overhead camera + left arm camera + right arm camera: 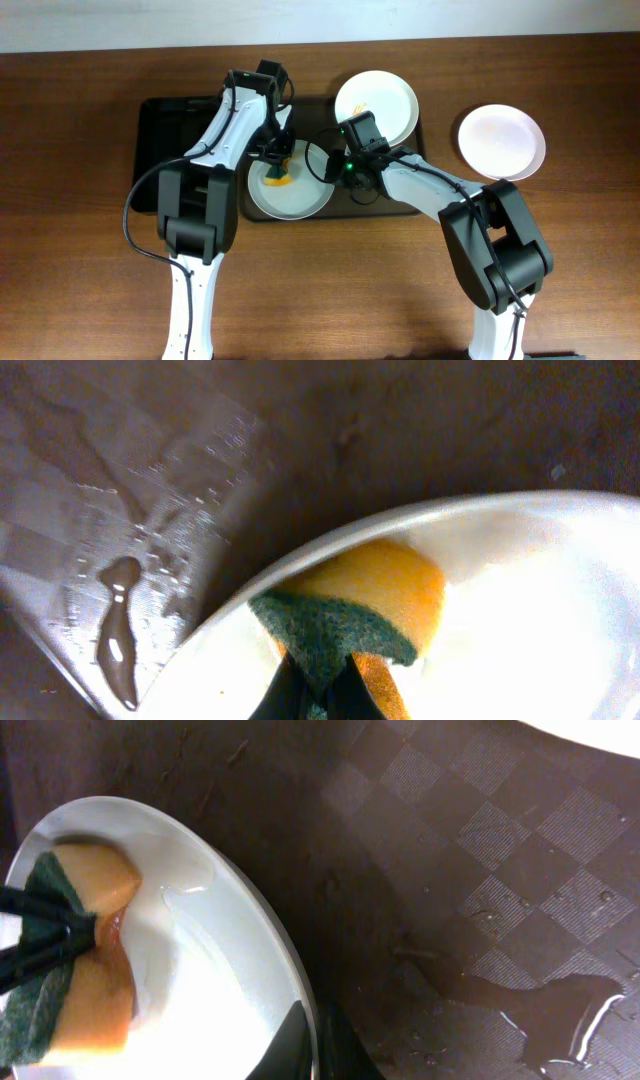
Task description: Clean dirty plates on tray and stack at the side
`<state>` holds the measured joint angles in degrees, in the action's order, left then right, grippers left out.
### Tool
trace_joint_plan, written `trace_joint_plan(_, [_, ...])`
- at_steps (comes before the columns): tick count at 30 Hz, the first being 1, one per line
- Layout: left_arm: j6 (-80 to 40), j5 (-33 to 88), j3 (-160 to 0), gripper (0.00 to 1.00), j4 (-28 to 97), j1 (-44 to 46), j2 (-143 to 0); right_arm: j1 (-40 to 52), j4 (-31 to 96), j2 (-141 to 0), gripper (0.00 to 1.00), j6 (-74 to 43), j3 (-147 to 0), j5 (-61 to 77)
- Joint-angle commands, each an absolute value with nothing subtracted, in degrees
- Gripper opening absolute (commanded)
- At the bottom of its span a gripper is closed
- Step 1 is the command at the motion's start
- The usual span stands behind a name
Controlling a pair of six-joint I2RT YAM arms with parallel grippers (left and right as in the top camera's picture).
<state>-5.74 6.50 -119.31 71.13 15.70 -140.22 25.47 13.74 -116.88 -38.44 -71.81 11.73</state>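
Note:
A white plate point(290, 195) lies on the dark brown tray point(425, 130) at its front left. My left gripper point(277, 160) is shut on a yellow and green sponge point(370, 610) and presses it onto that plate point(540, 620). My right gripper point(335, 172) is shut on the plate's right rim point(285, 990); the sponge point(80, 970) shows at the left in the right wrist view. A second white plate point(376, 103) with a small orange smear sits at the tray's back right. A third pale plate point(502, 141) rests on the table right of the tray.
A smaller black tray point(170, 150) lies left of the brown tray. Water puddles sit on the tray's checkered floor point(560, 1010) and near the plate's edge point(120, 630). The wooden table point(80, 280) surrounds everything.

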Motion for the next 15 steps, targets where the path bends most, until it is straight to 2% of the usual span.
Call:
trace_joint_plan(1, [4.75,22.31,-116.60,0.01,73.84,14.61,-143.79,24.36,14.11,-117.71,0.04,-39.29,-72.44,8.36])
trace_joint_plan(2, [8.23,29.23,-116.62,0.01,74.19,14.61,-143.79,24.36,14.11,-117.71,0.04,-39.29,-72.44,8.36])
trace_joint_plan(4, [10.46,35.53,-116.60,0.01,74.02,14.61,-143.79,24.36,14.11,-117.71,0.04,-39.29,-72.44,8.36])
trace_joint_plan(11, [10.83,44.36,-116.62,0.01,67.92,14.52,-143.79,24.36,14.17,-117.71,0.04,-39.27,-72.44,8.38])
trace_joint_plan(15, [6.74,40.69,-116.60,0.01,60.93,14.09,-143.79,24.36,14.44,-117.71,0.04,-39.27,-72.44,8.38])
